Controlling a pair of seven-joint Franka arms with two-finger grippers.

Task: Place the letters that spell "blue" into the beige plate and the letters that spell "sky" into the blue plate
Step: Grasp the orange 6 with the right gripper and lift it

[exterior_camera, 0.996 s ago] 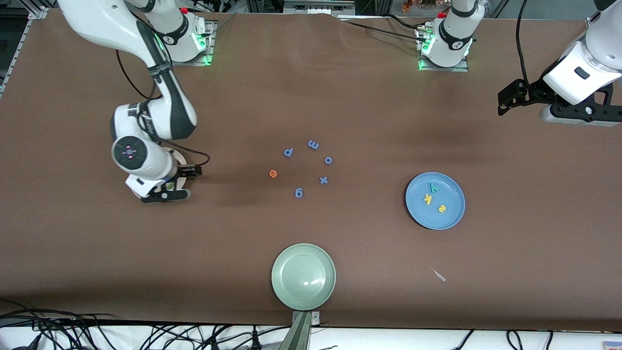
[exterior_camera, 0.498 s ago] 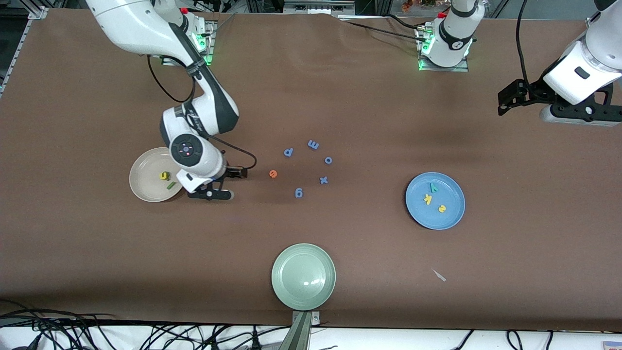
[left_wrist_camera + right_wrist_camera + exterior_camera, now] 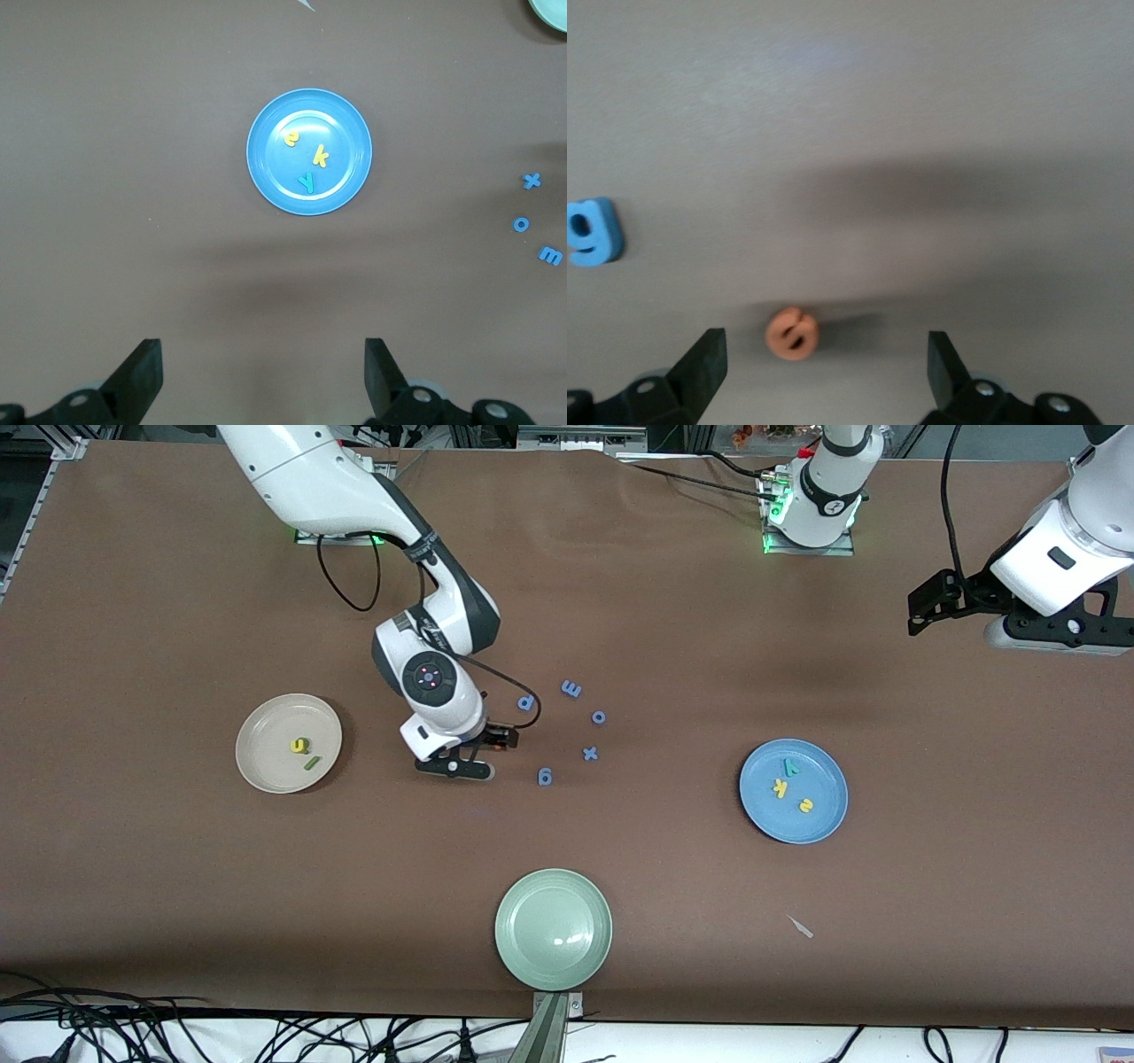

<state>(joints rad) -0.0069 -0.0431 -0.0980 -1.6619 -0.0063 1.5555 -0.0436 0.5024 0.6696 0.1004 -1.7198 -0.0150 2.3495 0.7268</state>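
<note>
The orange e (image 3: 792, 333) lies on the brown table, just under my right gripper (image 3: 824, 350) and between its open fingers, closer to one of them. In the front view that gripper (image 3: 456, 768) hangs low beside the cluster of blue letters. The beige plate (image 3: 289, 743) holds the yellow u (image 3: 300, 745) and the green l (image 3: 311, 762). The blue plate (image 3: 793, 791) holds the teal y (image 3: 790, 767), yellow k (image 3: 779, 786) and yellow s (image 3: 805, 806). My left gripper (image 3: 263, 354) waits open and empty, high up at the left arm's end of the table, looking down on the blue plate (image 3: 309, 151).
Blue letters lie in the middle: p (image 3: 526, 702), m (image 3: 571, 688), o (image 3: 599, 716), x (image 3: 590, 754) and g (image 3: 545, 777). A pale green plate (image 3: 553, 928) sits near the front edge. A small white scrap (image 3: 801, 926) lies nearer the camera than the blue plate.
My right arm has swung from over the beige plate toward the table's middle and now hovers at the orange e, fingers still open. The left arm has not moved.
</note>
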